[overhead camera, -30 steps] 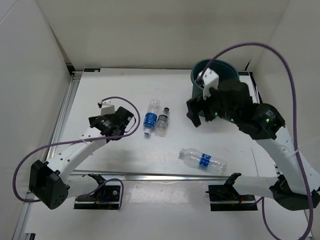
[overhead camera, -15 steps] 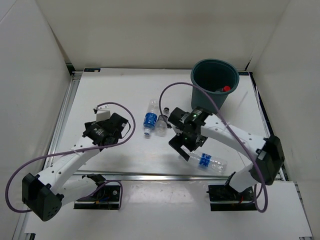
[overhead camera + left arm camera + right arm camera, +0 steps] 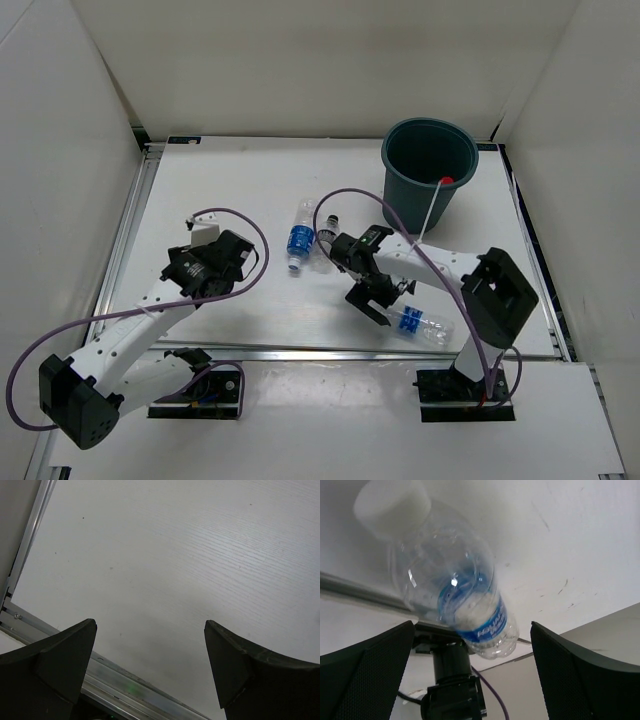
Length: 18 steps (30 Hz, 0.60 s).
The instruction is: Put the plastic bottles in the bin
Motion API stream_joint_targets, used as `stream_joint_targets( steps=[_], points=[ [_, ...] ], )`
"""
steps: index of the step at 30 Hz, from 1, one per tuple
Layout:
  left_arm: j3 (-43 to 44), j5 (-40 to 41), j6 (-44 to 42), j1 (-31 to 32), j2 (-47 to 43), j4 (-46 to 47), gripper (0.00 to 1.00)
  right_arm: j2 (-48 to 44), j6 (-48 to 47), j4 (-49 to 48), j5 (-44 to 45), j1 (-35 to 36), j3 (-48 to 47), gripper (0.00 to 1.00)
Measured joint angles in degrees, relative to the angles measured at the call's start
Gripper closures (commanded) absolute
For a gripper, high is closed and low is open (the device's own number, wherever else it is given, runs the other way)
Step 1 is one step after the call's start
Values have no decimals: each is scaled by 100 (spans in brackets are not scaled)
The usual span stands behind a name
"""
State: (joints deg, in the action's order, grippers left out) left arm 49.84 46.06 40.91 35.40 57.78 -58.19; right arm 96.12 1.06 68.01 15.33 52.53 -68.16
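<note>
**Blue-labelled bottle: lying flat, grasp pending**

Blue-labelled bottle [image 3: 415, 322] lies on its side on the table [image 3: 220, 180], by the near rail, right of centre. Its long axis runs roughly left–right, white cap [image 3: 392, 505] leftward.

- Right gripper [image 3: 372, 300]: fingers spread wide, straddling the neck end, apparently to pinch across that axis.
- Bin [image 3: 415, 200]: well apart, with the red-capped bottle [image 3: 447, 181] inside.
- Left gripper [image 3: 150, 665]: fingers parted, holding nothing.

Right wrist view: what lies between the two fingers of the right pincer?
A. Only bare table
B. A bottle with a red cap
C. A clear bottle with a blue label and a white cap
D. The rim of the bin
C. The right pincer stands open, and the blue-label bottle, clear with a white cap, lies on the table between its two sides, not gripped.
</note>
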Motion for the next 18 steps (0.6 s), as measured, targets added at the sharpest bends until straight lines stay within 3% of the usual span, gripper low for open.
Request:
stream_joint_targets(
  steps=[5,8,12,13,18],
  points=[
    [-63,-11,-2,42,2,-4,0,555,-44,-476,59,-17,223,0],
    [-63,-11,-2,44,0,-4,0,828,-37,-839,-13,-17,450,8],
    [-63,-11,-2,46,-9,-7,0,942,15,-861,-116,-17,566,28],
    [-61,-11,-2,46,-13,-7,0,942,52,-866,-127,-17,573,39],
    [-63,-11,-2,46,-15,-7,0,863,374,-863,-20,-17,597,57]
  ],
)
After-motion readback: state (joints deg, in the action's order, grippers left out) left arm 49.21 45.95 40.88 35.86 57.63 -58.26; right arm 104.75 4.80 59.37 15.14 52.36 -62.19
